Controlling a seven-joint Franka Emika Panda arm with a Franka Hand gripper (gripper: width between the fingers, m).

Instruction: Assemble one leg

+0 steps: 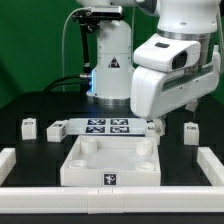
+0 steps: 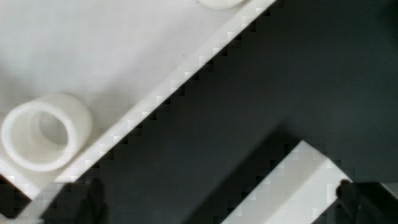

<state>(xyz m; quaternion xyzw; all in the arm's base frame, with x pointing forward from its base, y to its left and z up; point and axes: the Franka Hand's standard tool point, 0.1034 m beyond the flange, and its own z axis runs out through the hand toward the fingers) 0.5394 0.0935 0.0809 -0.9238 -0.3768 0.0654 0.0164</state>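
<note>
Four small white legs with tags stand on the black table in the exterior view: two at its left [image 1: 28, 127] [image 1: 57, 128], one by my gripper's near finger and one at its right [image 1: 190, 131]. The large white square panel [image 1: 110, 162] with raised corner sockets lies in front. My gripper [image 1: 155, 124] hangs low behind the panel's far right corner, by the marker board's right end. In the wrist view my gripper [image 2: 214, 208] is open and empty, with dark fingertips [image 2: 71, 203] far apart. The panel [image 2: 125, 60] and a round socket [image 2: 45, 132] show there. No leg shows in the wrist view.
The marker board [image 1: 100, 126] lies behind the panel. A low white rail borders the workspace at the exterior view's left [image 1: 8, 162], right [image 1: 214, 166] and front. A slanted white strip [image 2: 302, 190] lies between my fingers; I cannot tell what it is.
</note>
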